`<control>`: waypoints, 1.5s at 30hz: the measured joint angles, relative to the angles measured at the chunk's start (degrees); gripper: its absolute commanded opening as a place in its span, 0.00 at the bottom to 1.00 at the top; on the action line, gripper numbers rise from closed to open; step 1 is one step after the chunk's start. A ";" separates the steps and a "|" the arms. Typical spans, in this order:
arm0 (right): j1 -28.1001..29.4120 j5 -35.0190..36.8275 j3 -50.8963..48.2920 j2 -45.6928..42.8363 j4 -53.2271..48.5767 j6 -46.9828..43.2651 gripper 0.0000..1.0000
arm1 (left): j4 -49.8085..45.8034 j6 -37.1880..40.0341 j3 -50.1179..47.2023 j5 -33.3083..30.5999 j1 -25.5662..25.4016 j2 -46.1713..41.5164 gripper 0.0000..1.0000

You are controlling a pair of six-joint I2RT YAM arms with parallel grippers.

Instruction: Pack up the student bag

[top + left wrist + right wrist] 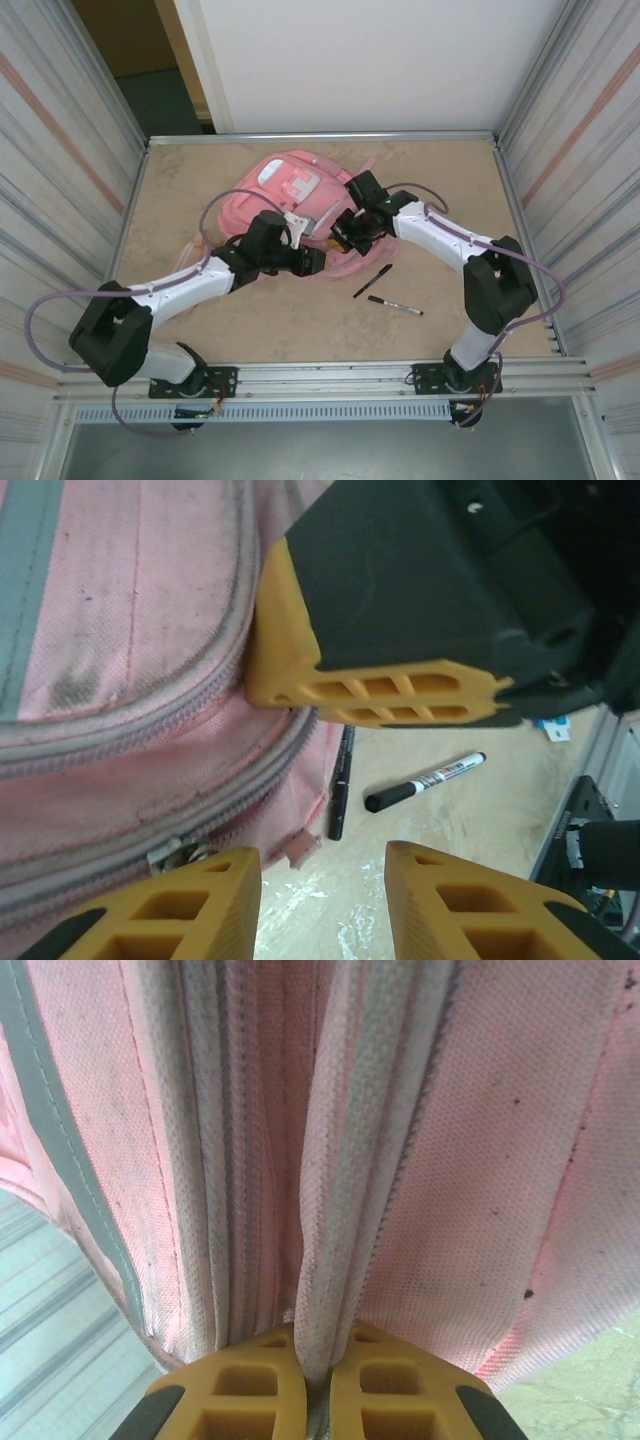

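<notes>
The student bag (285, 190) lies flat in the middle of the table (300, 330), a little toward the far side. Both arms reach to its near right corner.

The right gripper (313, 1360) has its fingers closed together on a fold of the pink fabric beside a zipper line, so it is pinching the edge of the bag. The left gripper (320, 858) stands just beside the same corner. Its fingers are moderately apart, and between them there is only bare table, so it holds nothing. A small metal zipper pull (180, 852) hangs from the bag right above the left gripper's left finger.

A black pen (340, 780) and a marker (425, 782) lie on the table on the near right side of the bag, not yet packed.

The step in hand seems to be the opening of the bag: one gripper holds the fabric tight and the other one goes for the zipper. The next move probably asks the left gripper to close on the small pull and to draw it along the zipper. The pull is little and loose, so the fingers must be placed exactly.
</notes>
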 measured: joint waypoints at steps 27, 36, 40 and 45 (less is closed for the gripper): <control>1.70 0.20 0.09 0.24 0.48 1.70 0.00 | -10.12 -4.39 -1.20 -13.00 0.68 -5.14 0.42; 2.54 0.50 0.52 0.24 0.13 2.80 0.00 | -6.29 -4.13 -1.66 -10.47 0.13 -2.12 0.34; 3.26 1.42 0.79 0.24 0.00 3.02 0.00 | -6.23 -4.00 -1.60 -12.28 0.13 0.48 0.28; 3.61 2.21 0.79 0.24 -0.24 3.02 0.00 | -6.10 -3.98 -1.01 -11.96 0.13 2.29 0.21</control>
